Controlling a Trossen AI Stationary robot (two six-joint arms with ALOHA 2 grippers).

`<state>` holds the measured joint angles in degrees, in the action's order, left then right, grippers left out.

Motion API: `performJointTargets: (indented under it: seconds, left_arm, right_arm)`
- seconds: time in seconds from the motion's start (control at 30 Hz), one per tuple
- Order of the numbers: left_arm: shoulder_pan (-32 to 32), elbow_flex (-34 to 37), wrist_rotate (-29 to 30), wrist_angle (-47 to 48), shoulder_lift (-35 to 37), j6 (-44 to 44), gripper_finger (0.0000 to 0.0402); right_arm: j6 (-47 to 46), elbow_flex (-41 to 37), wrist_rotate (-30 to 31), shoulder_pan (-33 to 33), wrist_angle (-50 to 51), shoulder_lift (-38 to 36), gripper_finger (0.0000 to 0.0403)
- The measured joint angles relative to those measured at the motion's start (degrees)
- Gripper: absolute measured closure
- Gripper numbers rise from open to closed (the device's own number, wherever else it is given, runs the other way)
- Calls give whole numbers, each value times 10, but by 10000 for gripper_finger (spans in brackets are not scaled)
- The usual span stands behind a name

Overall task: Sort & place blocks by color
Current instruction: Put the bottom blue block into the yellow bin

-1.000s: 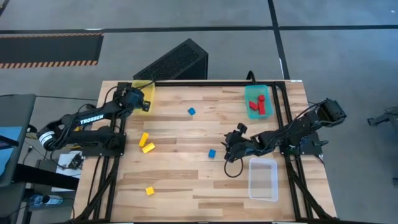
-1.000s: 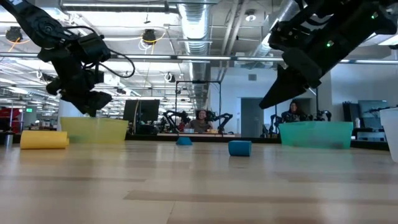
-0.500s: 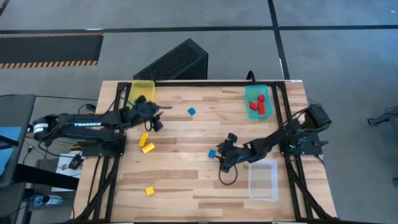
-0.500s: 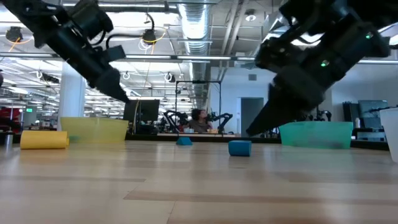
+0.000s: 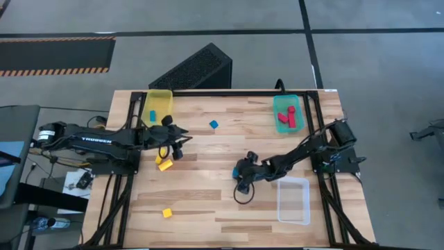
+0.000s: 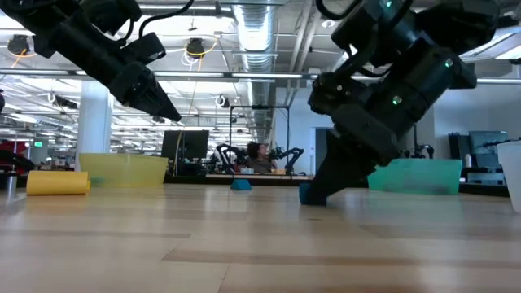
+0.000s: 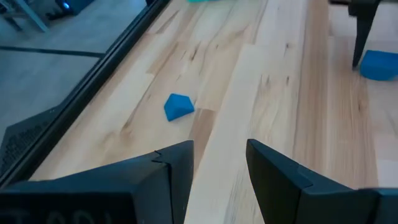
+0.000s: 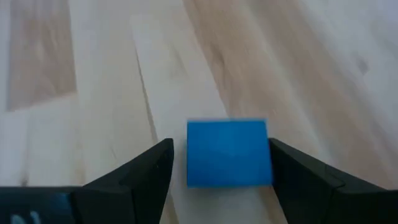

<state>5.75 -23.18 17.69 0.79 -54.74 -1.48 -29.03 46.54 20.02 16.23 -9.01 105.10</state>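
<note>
right claw (image 8: pixel 221 186) just dropped down, open around blue block (image 8: pixel 228 152) mid-worktop, grab looks next | left claw (image 7: pixel 217 168) open, swung off yellow bin (image 5: pixel 158 104) toward other blue block (image 7: pixel 178 106)

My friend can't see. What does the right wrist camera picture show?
A blue block sits on the wooden table, right between the open fingers of the right gripper, which are not yet touching it.

Both grippers' fingers spread, arms outstretched
</note>
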Motion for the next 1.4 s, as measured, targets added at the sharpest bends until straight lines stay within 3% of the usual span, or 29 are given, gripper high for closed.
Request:
performJointTargets:
  seconds: [0.17,0.37,0.47,0.6,0.73,0.87,1.1,1.27,1.4]
  left_arm:
    - [-1,0,0,-14,0,6,264]
    - [-1,3,1,-26,0,39,264]
    - [-1,28,-7,-75,0,50,264]
    - [-1,76,-31,-198,-1,88,264]
    - [0,120,-7,-337,-14,196,264]
    - [-1,124,-17,-360,-42,281,255]
    - [-1,125,-20,-471,-153,340,213]
    - [-7,99,-97,-603,-270,366,192]
    - [-13,52,-152,-650,-347,369,187]
  right_arm:
    - [-11,0,-4,-6,7,0,141]
    - [-10,0,-4,-6,11,-4,202]
    - [-7,-1,-5,-6,11,-6,234]
    - [28,-2,-3,-5,8,-9,237]
    - [103,-1,73,-5,-22,-14,216]
    - [225,4,130,-14,-80,-14,212]
    - [403,50,169,-27,-113,-14,235]
    - [464,75,205,-33,-113,-14,209]
    - [460,90,207,-37,-113,-14,209]
